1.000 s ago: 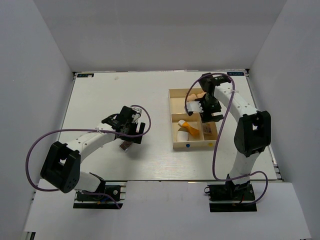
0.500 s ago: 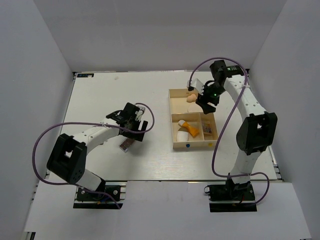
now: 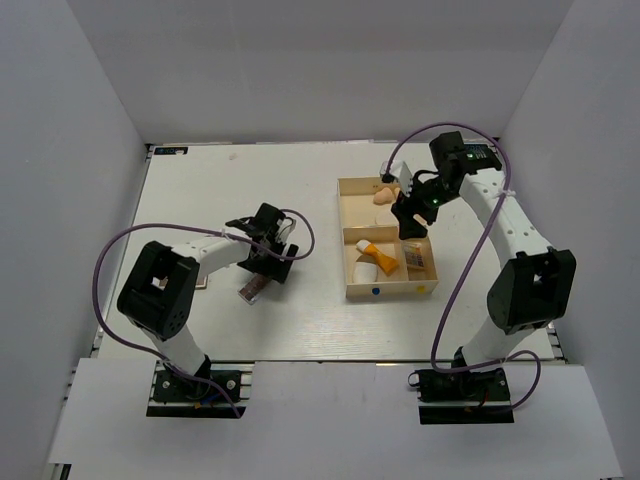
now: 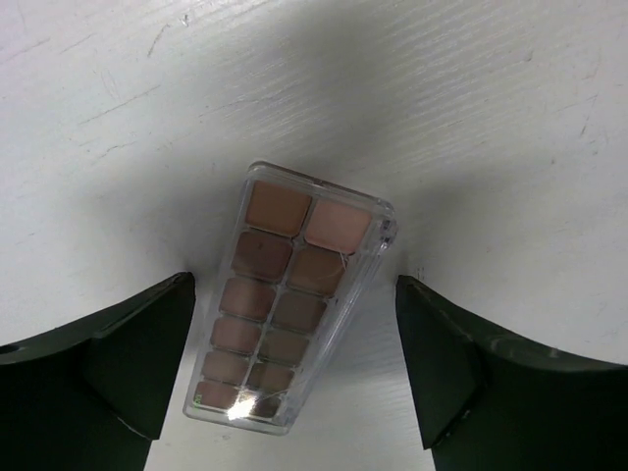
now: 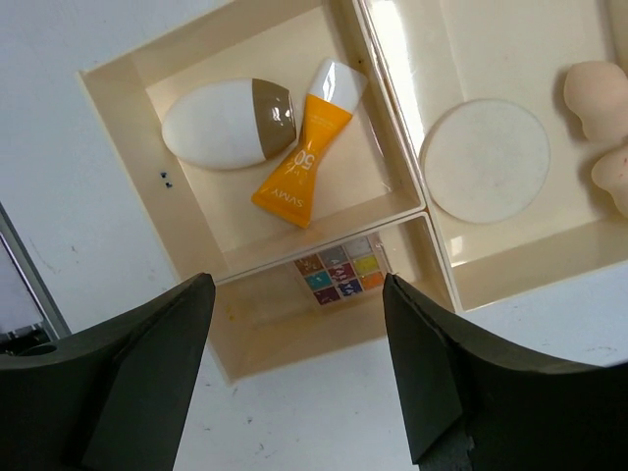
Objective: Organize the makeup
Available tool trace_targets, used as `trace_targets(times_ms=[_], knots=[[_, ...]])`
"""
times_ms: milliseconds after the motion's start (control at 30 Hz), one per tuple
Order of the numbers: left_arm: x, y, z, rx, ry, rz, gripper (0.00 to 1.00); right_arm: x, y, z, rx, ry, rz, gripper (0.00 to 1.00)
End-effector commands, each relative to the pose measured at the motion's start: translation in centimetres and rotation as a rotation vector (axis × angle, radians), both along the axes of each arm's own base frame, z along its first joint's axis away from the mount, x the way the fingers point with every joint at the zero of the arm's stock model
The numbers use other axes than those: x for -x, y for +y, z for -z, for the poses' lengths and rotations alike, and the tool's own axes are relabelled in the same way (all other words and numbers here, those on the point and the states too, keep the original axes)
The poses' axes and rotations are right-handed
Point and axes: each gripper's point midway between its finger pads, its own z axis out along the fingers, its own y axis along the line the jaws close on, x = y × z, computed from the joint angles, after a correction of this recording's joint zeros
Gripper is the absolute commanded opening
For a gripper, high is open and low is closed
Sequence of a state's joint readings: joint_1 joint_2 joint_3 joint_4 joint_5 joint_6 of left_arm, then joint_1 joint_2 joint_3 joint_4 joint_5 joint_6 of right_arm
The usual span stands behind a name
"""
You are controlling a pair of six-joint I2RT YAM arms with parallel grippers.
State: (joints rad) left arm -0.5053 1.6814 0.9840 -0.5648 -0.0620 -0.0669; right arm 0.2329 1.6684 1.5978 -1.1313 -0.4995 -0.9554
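The long brown-pink palette (image 4: pixel 294 319) lies flat on the table, also seen from above (image 3: pixel 251 290). My left gripper (image 4: pixel 294 287) is open and hovers over it, one finger on each side, not touching; from above it is just beyond the palette (image 3: pixel 268 250). My right gripper (image 5: pixel 296 285) is open and empty above the cream tray (image 5: pixel 137 167), also seen from above (image 3: pixel 410 215). In the tray lie the white egg-shaped piece (image 5: pixel 221 123), the orange tube (image 5: pixel 299 172), the round puff (image 5: pixel 484 160), two peach sponges (image 5: pixel 594 93) and the small square compact (image 5: pixel 340 270).
The tray (image 3: pixel 385 292) stands right of centre on the white table. White walls close in the back and both sides. Purple cables loop off both arms.
The left arm's elbow has swung inward while its gripper stayed by the palette. The right arm has lifted back and now hangs higher over the tray.
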Motion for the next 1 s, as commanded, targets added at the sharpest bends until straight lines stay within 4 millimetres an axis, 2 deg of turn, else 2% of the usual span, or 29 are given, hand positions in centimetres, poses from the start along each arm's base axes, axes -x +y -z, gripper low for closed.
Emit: trace_targets(times_ms=[0,133,167,233,267,300,333,367,400,433,467,533,567,600,633,667,700,733,767,800,833,867,900,967], knots=[[-0.3,-0.1,0.3,0.017,0.013,0.017,0.91,0.0,0.8,-1.2,-0.077,-0.027,0.019,0.75],[-0.1,0.0,0.7,0.026,0.033,0.009,0.74,0.4,1.0,-1.4,-0.106,-0.02,0.033,0.75],[-0.2,0.3,0.7,0.028,0.038,-0.002,0.62,0.5,1.1,-1.5,-0.115,-0.02,0.034,0.75],[-0.3,0.0,0.6,0.036,0.043,-0.002,0.51,0.4,1.3,-1.8,-0.127,-0.031,0.046,0.75],[-0.4,-0.1,0.4,0.039,0.039,-0.003,0.4,0.3,1.2,-2.0,-0.131,-0.039,0.056,0.75],[-0.2,-0.9,0.2,0.08,0.059,0.014,0.34,0.2,1.0,-2.4,-0.137,-0.058,0.071,0.74],[-0.1,-1.1,0.0,0.089,0.068,0.02,0.29,-0.8,1.2,-3.1,-0.157,-0.104,0.111,0.74],[-0.6,-1.7,-0.8,0.112,0.058,0.023,0.24,-0.9,1.0,-2.8,-0.159,-0.112,0.134,0.76],[-0.8,-2.6,-1.8,0.161,0.05,0.038,0.19,-1.1,0.7,-4.1,-0.179,-0.174,0.155,0.78],[-1.0,-3.2,-2.5,0.192,0.038,0.042,0.18,-2.3,0.9,-5.1,-0.21,-0.244,0.188,0.8],[-1.6,-3.9,-3.7,0.226,0.012,0.051,0.17,-2.2,0.4,-5.0,-0.204,-0.264,0.221,0.84],[-1.9,-6.1,-6.5,0.336,-0.025,0.092,0.17,-3.5,-0.2,-5.5,-0.215,-0.289,0.306,0.86],[-2.1,-8.2,-8.9,0.43,-0.051,0.138,0.17,-4.0,-0.8,-5.4,-0.213,-0.286,0.352,0.87],[-2.1,-9.0,-9.9,0.476,-0.045,0.153,0.17,-4.5,-1.4,-5.6,-0.209,-0.291,0.401,0.87],[-2.4,-10.2,-11.5,0.543,-0.068,0.178,0.17,-5.0,-1.9,-5.5,-0.208,-0.287,0.442,0.79],[-2.5,-11.8,-13.2,0.608,-0.076,0.21,0.16,-5.2,-2.0,-5.6,-0.218,-0.287,0.456,0.52],[-2.6,-12.8,-14.4,0.671,-0.065,0.199,0.16,-5.4,-2.1,-5.9,-0.23,-0.29,0.472,0.38],[-2.4,-14.5,-15.7,0.75,-0.063,0.242,0.16,-5.7,-2.8,-6.0,-0.237,-0.29,0.502,0.28],[-2.7,-15.2,-16.6,0.79,-0.067,0.241,0.16,-5.8,-2.8,-6.4,-0.257,-0.288,0.52,0.12],[-2.6,-16.4,-17.7,0.848,-0.052,0.225,0.16,-5.9,-2.9,-6.9,-0.27,-0.294,0.53,0.02],[-2.6,-17.9,-18.9,0.908,-0.067,0.258,0.16,-6.2,-3.4,-7.3,-0.28,-0.303,0.55,0.0],[-3.0,-18.4,-19.1,0.935,-0.065,0.249,0.16,-6.3,-3.6,-7.6,-0.294,-0.304,0.57,0.0],[-2.9,-20.1,-20.5,0.998,-0.069,0.253,0.16,-6.5,-4.1,-8.3,-0.309,-0.331,0.592,0.0],[-3.1,-21.8,-20.5,1.048,-0.039,0.245,0.16,-6.7,-5.1,-9.5,-0.34,-0.363,0.667,0.0]])
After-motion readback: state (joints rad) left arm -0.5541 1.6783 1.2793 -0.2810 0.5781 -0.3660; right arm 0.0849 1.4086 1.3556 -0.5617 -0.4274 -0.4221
